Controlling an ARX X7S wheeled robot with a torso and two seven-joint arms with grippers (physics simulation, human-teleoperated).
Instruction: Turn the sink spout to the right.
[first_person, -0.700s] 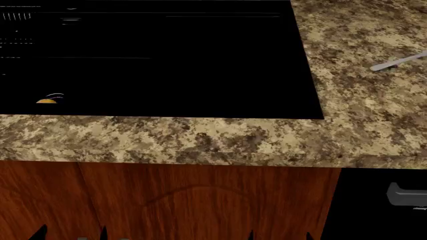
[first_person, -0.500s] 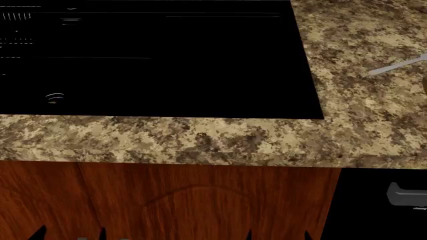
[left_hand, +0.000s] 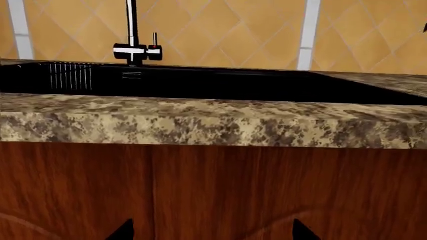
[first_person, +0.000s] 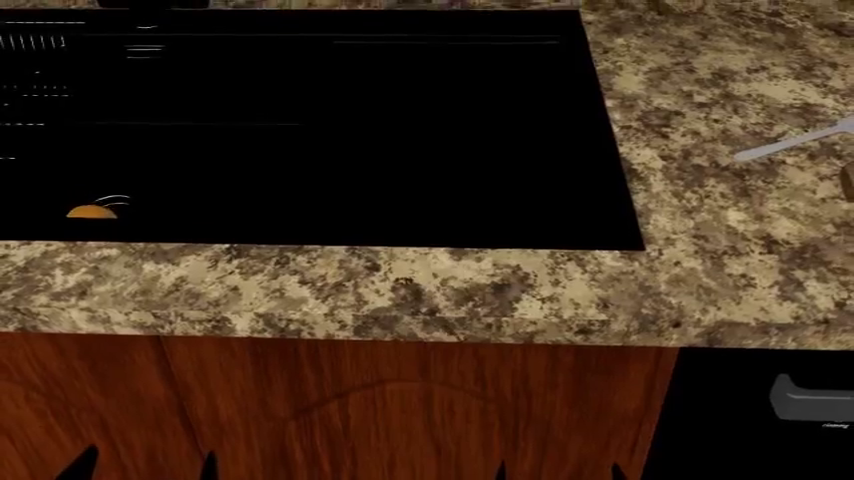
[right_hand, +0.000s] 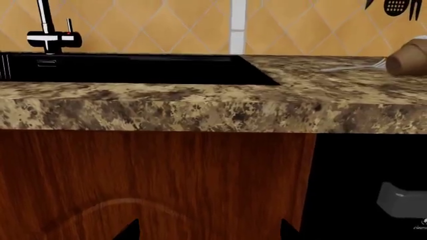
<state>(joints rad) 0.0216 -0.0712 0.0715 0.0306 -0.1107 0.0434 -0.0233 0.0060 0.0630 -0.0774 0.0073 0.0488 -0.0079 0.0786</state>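
We find the sink (first_person: 334, 130) set into the speckled granite table (first_person: 441, 290), its black basin filling the upper left of the head view. The sink spout (left_hand: 131, 25) rises behind the basin's far rim as a thin black tube on a chrome base (left_hand: 130, 51); its curved top lies outside every frame, so we cannot tell which way it points. A short lever with a red dot (left_hand: 155, 42) stands just beside it.

An orange object (first_person: 91, 211) sits low in the basin near the drain ring. A pale utensil (first_person: 794, 142) lies on the table well to the right of the sink, near a brown cup (right_hand: 408, 57).

Both tools hang low in front of the wooden cabinet door (first_person: 400, 410), below the table edge and well apart from the spout. The left tool (left_hand: 210, 231) and the right tool (right_hand: 208, 230) each show two dark fingertips standing apart, pinching nothing.
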